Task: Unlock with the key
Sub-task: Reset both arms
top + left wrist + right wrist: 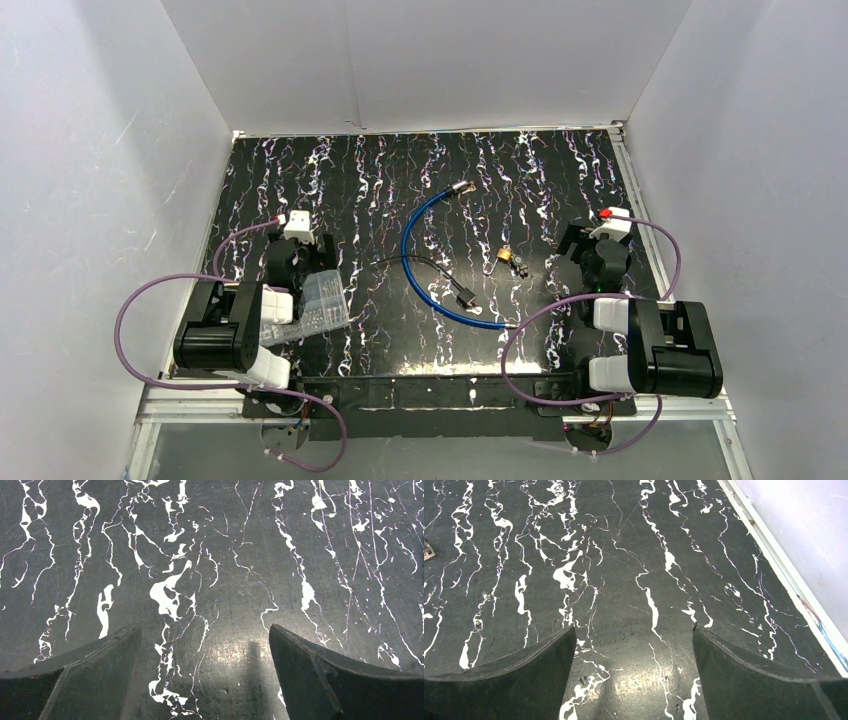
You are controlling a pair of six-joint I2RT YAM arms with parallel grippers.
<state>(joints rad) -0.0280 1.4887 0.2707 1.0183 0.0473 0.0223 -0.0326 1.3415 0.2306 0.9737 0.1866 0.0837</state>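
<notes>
Top view, cable: your blue cable (408, 238) lies in an open curve mid-table (330, 170).
Top view, lock or key: a small brass item (510, 260) sits just right of the cable's curve, too small to tell lock from key.
Top view, cord: a black cord (440, 268) crosses the cable.
Top view, box: a clear compartment box lies well left of the cable.
Top view, claws: your left claw (300, 250) is well left of the cable and your right claw (597, 248) is right of it.
Left wrist view: the left claw (205, 630) is released, with bare table between its fingers.
Right wrist view: the right claw (634, 630) is released, grasping nothing.
</notes>
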